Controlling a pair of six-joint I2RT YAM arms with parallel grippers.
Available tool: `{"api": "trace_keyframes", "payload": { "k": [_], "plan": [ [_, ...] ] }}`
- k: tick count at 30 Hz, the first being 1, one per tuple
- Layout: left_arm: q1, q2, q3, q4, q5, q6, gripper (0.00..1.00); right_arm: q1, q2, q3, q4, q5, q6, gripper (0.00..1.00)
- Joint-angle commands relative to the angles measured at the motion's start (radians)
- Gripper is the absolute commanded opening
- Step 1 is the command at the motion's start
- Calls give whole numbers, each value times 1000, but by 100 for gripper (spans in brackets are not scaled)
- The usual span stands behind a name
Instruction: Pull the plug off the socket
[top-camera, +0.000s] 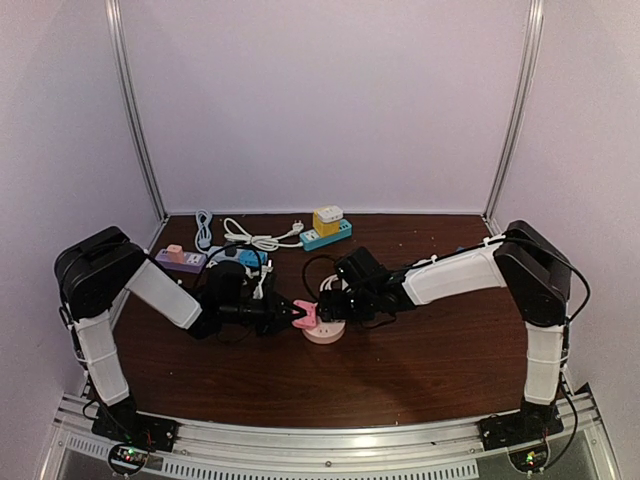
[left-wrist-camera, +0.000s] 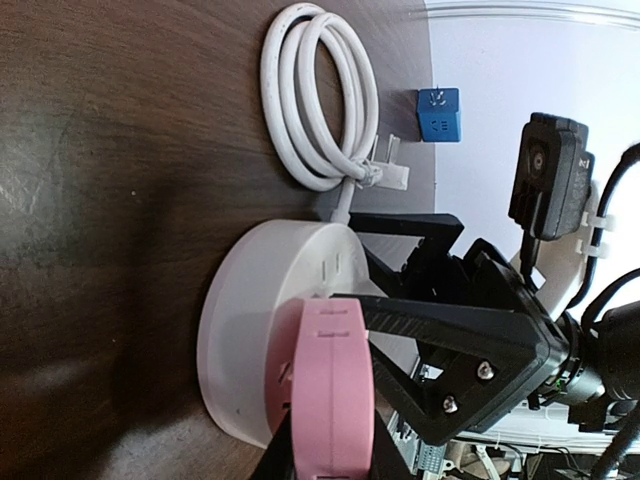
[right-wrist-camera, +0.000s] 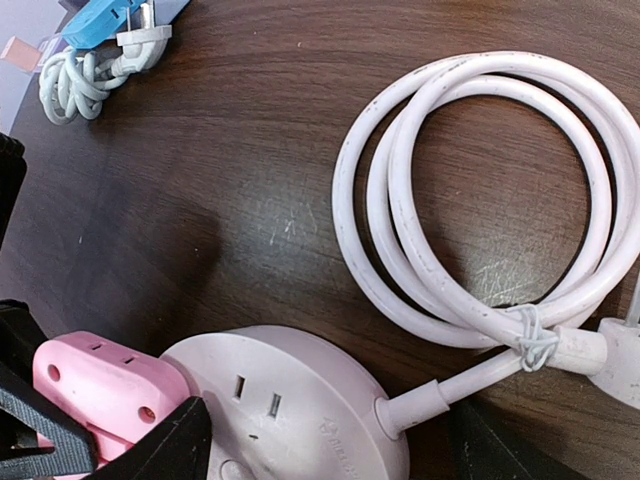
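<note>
A round white socket (top-camera: 326, 332) lies mid-table with its coiled white cord (right-wrist-camera: 480, 200) beside it. A pink plug (top-camera: 308, 316) sits against the socket's top face. My left gripper (top-camera: 298, 314) is shut on the pink plug (left-wrist-camera: 335, 390), its fingers at the bottom edge of the left wrist view (left-wrist-camera: 330, 455). The socket (left-wrist-camera: 260, 320) fills that view's centre. My right gripper (top-camera: 333, 300) is open and straddles the socket (right-wrist-camera: 300, 400), one finger (right-wrist-camera: 170, 440) by the plug (right-wrist-camera: 95, 385) and the other past the cord stub. I cannot tell how deep the pins sit.
Other power strips lie at the back: a purple one (top-camera: 180, 260), a blue one with cables (top-camera: 245, 258), and a blue one carrying a yellow adapter (top-camera: 326, 232). A loose white cable (top-camera: 258, 238) lies between them. A blue cube adapter (left-wrist-camera: 438, 113) shows behind the cord.
</note>
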Motion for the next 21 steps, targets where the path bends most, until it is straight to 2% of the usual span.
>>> {"api": "trace_keyframes", "payload": {
  "k": [1, 6, 12, 14, 21],
  "plan": [
    [-5, -109, 77, -1, 59, 121, 0, 6, 119, -74, -248, 62, -53, 82],
    [-4, -134, 109, -85, 61, 162, 0, 6, 127, -74, -261, 110, -71, 82],
    [8, -106, 80, 108, 100, -10, 0, 6, 125, -85, -253, 135, -76, 82],
    [9, -101, 83, 128, 110, -36, 0, 5, 128, -86, -249, 136, -76, 82],
    [9, -110, 93, 23, 114, 31, 0, 5, 127, -86, -228, 119, -63, 83]
  ]
}}
